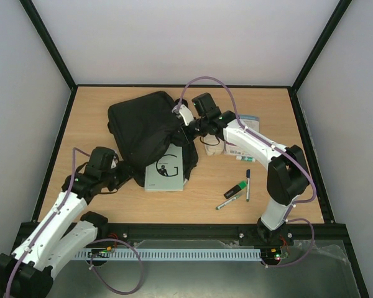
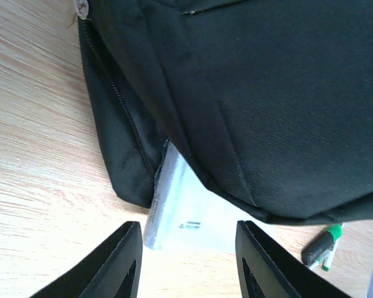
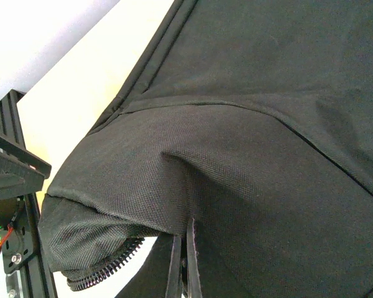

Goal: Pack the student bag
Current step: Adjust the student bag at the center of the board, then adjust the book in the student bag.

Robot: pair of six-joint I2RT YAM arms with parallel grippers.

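The student bag point(image 1: 146, 127), a large black fabric backpack, lies left of the table's middle. A white book point(image 1: 166, 171) lies at its near edge, partly under the lifted flap. My right gripper point(image 1: 188, 129) is shut on a fold of the bag's fabric point(image 3: 185, 261) and holds it up; the zip point(image 3: 105, 270) shows below. My left gripper point(image 1: 125, 171) is open and empty at the bag's near left corner. In the left wrist view it point(image 2: 189, 261) points at the book point(image 2: 186, 214) under the bag point(image 2: 255, 93), not touching either.
A green highlighter point(image 1: 236, 189), a black pen point(image 1: 248, 183) and another pen point(image 1: 229, 202) lie right of the book. A small white box point(image 1: 212, 148) and a blue-white card point(image 1: 247, 118) sit by the right arm. The highlighter also shows in the left wrist view point(image 2: 323, 245).
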